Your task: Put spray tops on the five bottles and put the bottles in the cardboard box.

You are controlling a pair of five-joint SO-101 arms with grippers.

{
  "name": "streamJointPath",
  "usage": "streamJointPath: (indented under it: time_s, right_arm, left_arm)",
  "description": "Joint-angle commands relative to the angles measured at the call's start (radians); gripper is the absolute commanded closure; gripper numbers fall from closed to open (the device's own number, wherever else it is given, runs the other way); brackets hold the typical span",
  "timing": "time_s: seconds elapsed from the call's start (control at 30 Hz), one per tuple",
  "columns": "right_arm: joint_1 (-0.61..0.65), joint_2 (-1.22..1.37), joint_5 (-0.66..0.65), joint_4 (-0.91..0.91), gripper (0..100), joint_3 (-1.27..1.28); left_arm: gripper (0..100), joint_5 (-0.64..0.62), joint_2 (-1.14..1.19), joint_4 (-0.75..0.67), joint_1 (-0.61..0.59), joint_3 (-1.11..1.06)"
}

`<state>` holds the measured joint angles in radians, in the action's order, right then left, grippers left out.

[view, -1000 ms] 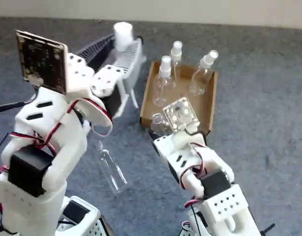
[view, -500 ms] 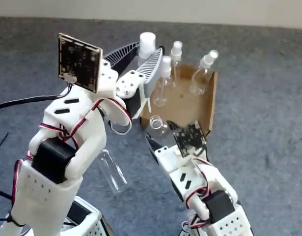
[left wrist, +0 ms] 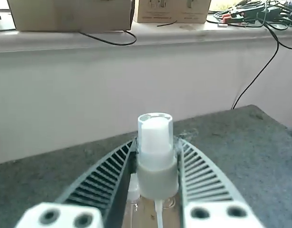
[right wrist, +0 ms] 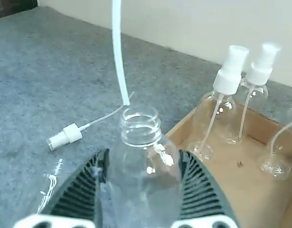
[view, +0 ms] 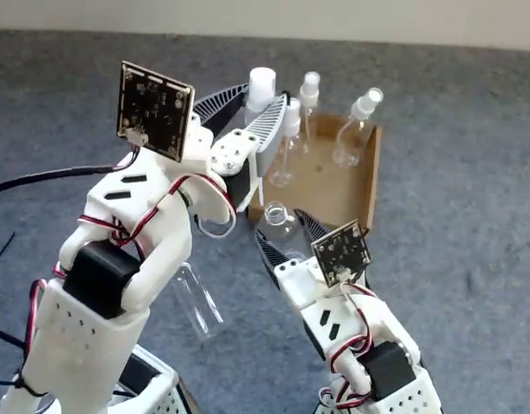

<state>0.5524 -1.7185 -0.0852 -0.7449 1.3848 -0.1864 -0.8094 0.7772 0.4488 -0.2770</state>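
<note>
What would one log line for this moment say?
left claw: holds spray top | right claw: holds open bottle, tube near its neck | box: three capped bottles

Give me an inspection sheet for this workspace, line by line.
Surface: grey carpet.
Job's things: cardboard box holds three capped bottles; an uncapped spare bottle lies on the carpet; a loose spray top lies there too.
Clutter: faint white strands, unclear what.
Hands: left hand shut on a held spray top, its tube near the neck of the open bottle; right hand shut on that bottle, upright beside the box.
Cables: black cable on the carpet; red-black wires on arms.
Surroundings: white wall; ledge with boxes and cables.
</note>
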Motion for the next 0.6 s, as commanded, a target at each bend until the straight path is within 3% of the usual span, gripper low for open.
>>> streamJointPath:
  time_s: [0.0, 0.57]
  right_arm:
    - [0.008, -0.012, 0.008, 0.025, 99.5, -0.010]
    - [0.007, -0.012, 0.008, 0.025, 99.5, -0.010]
  left_arm:
    - [96, -0.009, -0.018, -0.023, 0.054, 0.030]
    - [96, -0.005, -0.008, -0.078, 0.088, 0.018]
